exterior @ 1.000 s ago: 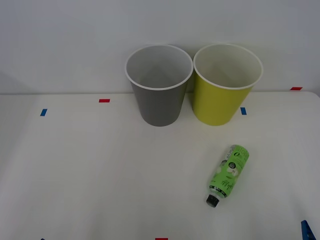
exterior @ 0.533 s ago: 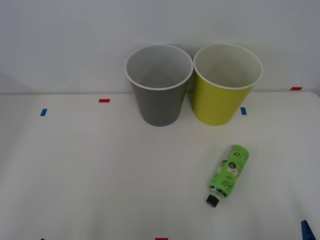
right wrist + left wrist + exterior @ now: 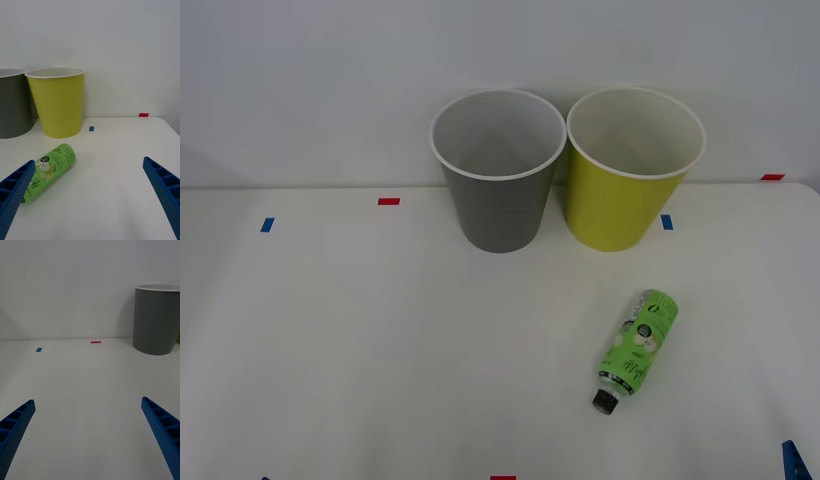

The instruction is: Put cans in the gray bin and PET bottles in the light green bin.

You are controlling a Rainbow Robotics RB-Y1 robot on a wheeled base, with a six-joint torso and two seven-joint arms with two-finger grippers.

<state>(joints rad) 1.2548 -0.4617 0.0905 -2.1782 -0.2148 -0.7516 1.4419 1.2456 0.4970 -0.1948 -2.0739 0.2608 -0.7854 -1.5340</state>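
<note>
A PET bottle (image 3: 638,348) with a bright green label and a black cap lies on its side on the white table, right of centre. Its cap points toward me. The gray bin (image 3: 500,210) and the light green bin (image 3: 615,205) stand upright side by side at the back, the gray one on the left. Both look empty. My right gripper (image 3: 88,162) is open and high over the table. The bottle (image 3: 50,170) lies just ahead of one finger, with the light green bin (image 3: 58,103) beyond it. My left gripper (image 3: 88,401) is open over bare table, the gray bin (image 3: 155,322) far ahead. Cans are out of view.
Small red and blue tape marks (image 3: 388,201) dot the table near the back wall and the front edge. A white wall stands directly behind the bins. One blue finger (image 3: 792,462) of the right gripper shows at the front right corner.
</note>
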